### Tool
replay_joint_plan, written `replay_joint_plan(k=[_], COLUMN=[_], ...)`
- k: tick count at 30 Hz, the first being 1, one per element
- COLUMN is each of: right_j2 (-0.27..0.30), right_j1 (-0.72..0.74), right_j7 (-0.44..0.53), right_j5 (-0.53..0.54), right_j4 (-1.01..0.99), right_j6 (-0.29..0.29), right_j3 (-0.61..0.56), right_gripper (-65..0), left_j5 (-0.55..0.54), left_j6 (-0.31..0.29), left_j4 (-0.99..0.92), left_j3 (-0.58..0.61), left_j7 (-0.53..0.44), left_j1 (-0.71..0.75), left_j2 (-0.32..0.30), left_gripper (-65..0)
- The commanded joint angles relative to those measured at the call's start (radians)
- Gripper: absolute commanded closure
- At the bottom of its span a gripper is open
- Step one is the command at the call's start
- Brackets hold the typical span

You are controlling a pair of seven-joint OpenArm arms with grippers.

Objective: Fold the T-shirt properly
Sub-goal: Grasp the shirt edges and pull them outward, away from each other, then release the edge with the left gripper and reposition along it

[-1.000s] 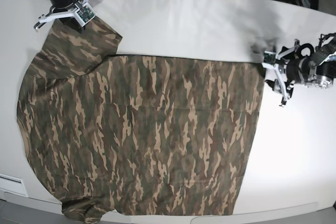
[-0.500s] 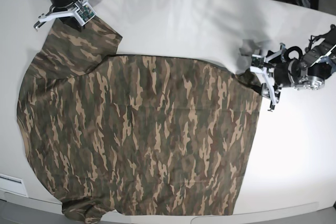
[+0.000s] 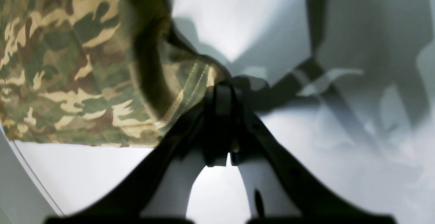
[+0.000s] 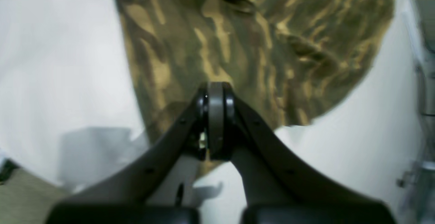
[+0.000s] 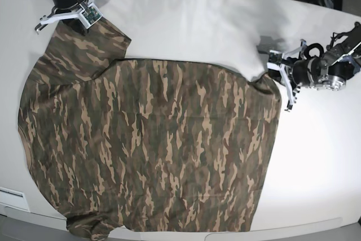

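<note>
Your T-shirt (image 5: 152, 145) lies spread on the white table (image 5: 197, 21); left gripper (image 3: 219, 95) pinches its hem corner, right gripper (image 4: 215, 96) hovers empty above the sleeve.

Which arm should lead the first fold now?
Left, probably. The left tool is shut on the T-shirt hem corner, already lifted; the right tool only hovers above the sleeve.

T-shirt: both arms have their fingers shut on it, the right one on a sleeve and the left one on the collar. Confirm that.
Not the collar. The left gripper is shut on a stitched hem corner of the T-shirt, as the left wrist view shows. The right gripper is shut on nothing, above the sleeve.
</note>
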Motion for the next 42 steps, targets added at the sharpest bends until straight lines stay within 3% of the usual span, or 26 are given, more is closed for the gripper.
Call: replay_joint_plan(k=[1, 5, 9, 13, 21, 25, 29, 34, 42], right_j2=[0.007, 0.016, 0.061, 0.111, 0.193, 0.193, 0.193, 0.193, 0.207], right_j1=[-0.005, -0.004, -0.003, -0.002, 0.072, 0.170, 0.251, 0.358, 0.463], right_j7=[0.018, 0.019, 0.042, 0.045, 0.073, 0.074, 0.076, 0.089, 0.086], right_j5=[-0.027, -0.039, -0.031, 0.040, 0.159, 0.222, 0.328, 0.332, 0.328], right_j4=[0.015, 0.015, 0.015, 0.007, -0.191, -0.290, -0.350, -0.476, -0.585], right_j6=[-0.019, 0.025, 0.027, 0.029, 0.069, 0.105, 0.182, 0.223, 0.243], right_j3=[0.006, 0.048, 0.135, 0.233, 0.282, 0.282, 0.274, 0.224, 0.192], right_gripper=[0.0, 0.0, -1.4, -14.5, -29.1, -29.1, -29.2, -29.1, -29.2], left_j5=[-0.010, -0.010, -0.010, -0.009, -0.006, 0.036, 0.035, 0.035, 0.024], left_j6=[-0.046, -0.046, -0.046, -0.046, -0.046, -0.046, -0.046, -0.046, -0.046], left_j4=[0.028, 0.097, 0.105, 0.103, 0.094, 0.078, 0.078, 0.078, 0.078], left_j3=[0.008, 0.008, 0.008, 0.008, 0.008, 0.008, 0.008, 0.008, 0.008], left_j7=[-0.010, -0.009, -0.009, -0.009, -0.009, -0.010, -0.014, -0.014, -0.014], left_j1=[0.004, 0.004, 0.005, 0.004, 0.004, 0.005, 0.007, 0.007, 0.007], left_j2=[-0.036, -0.089, -0.109, -0.122, -0.127, -0.129, -0.129, -0.129, -0.129], left_gripper=[0.0, 0.0, 0.0, 0.0, 0.0, 0.0, 0.0, 0.0, 0.0])
